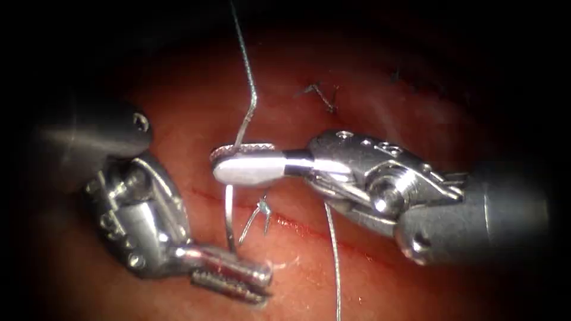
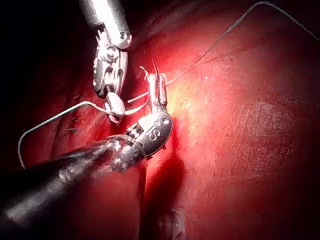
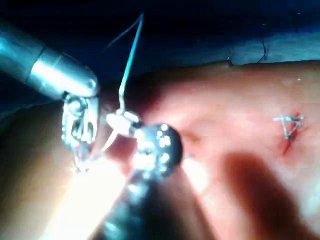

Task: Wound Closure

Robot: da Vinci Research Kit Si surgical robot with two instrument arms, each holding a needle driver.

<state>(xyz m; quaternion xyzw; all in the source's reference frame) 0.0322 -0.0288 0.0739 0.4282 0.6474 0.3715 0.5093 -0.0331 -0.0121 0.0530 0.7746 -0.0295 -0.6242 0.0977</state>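
- Right arm's tool (image 1: 238,160) came in from three o'clock in the endoscope view, its jaws closed on the needle (image 1: 228,217) close to the thread end of its curve.
- From that grip the needle curved down toward six o'clock, crossing the cut (image 1: 309,229); whether its tip sat in the tissue (image 1: 196,119) could not be told, since it ran behind the other tool.
- Left arm's tool (image 1: 235,279) sat at seven o'clock of the right tool, its jaws parted and holding nothing (the toothed face of one jaw was turned to the endoscope).
- Its tips lay just beside the lower end of the needle, below the cut.
- Thread (image 1: 247,77) rose from the right tool's jaws toward twelve o'clock, bent once on the way; another strand (image 1: 334,261) dropped toward six o'clock from under the right tool.
- Cut ends of thread (image 1: 262,214) stood on the cut just at four o'clock of the needle, and an older knot (image 1: 324,98) lay near one o'clock, well apart from the tools.
- Red fluid (image 1: 291,224) lined the cut right of the cut ends.
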